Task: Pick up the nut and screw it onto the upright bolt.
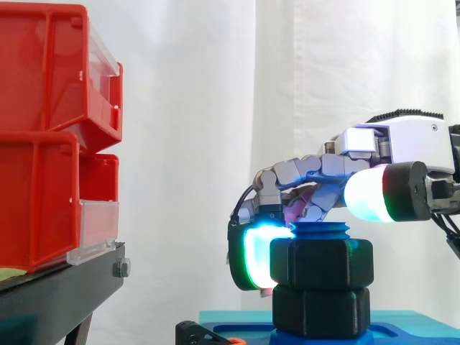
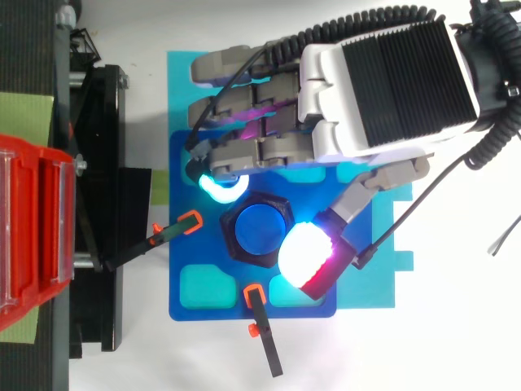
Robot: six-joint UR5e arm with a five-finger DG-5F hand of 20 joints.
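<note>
Nut (image 1: 321, 262) already sits threaded on the upright bolt (image 1: 321, 230), well right of the red bins (image 1: 43, 144) on their black stand (image 1: 57, 287). The hand (image 2: 383, 81) is curled round the nut, with a glowing fingertip (image 1: 251, 255) against its left face and the thumb (image 1: 366, 194) higher at its right. The nut rests down on a black hex base (image 1: 320, 313). Pick-up and threading look done; probably only final snugging and letting go remain.

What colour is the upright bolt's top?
Blue; the bolt shows best in the top view.
</note>
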